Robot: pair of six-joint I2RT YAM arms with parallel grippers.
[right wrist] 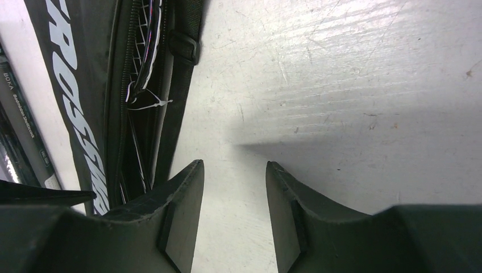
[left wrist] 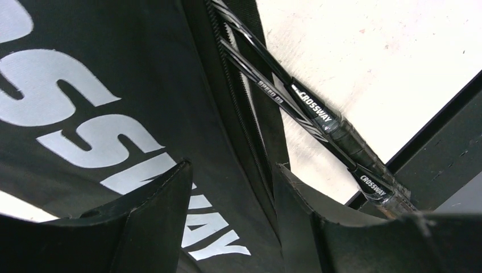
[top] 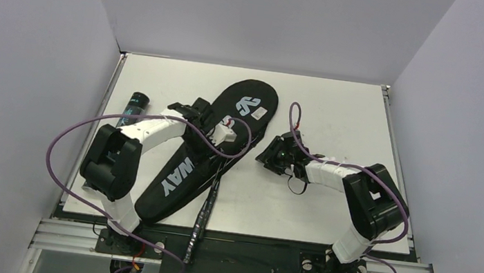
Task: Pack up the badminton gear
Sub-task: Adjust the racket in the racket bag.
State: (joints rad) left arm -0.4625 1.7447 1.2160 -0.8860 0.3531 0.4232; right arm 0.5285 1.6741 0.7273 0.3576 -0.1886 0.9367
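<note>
The black teardrop racket bag (top: 174, 180) lies slantwise on the table, its white lettering (left wrist: 85, 114) facing up. Two thin black rackets (top: 204, 212) stick out of the open zipper along its right side, their handles (left wrist: 341, 133) reaching the table's near edge. Racket strings (right wrist: 139, 68) show through the bag's open zipper. My left gripper (top: 202, 128) hangs open just over the bag (left wrist: 230, 176), holding nothing. To the right of the bag (right wrist: 74, 85), my right gripper (top: 270, 155) is open above bare table (right wrist: 234, 170). The long black tube (top: 135, 104) lies left of the bag. Shuttlecocks are out of view.
A black metal frame (top: 246, 252) runs along the table's near edge, and the racket handles reach over it. Grey walls close in the left, right and far sides. The tube (right wrist: 23, 114) also shows at the far left of the right wrist view.
</note>
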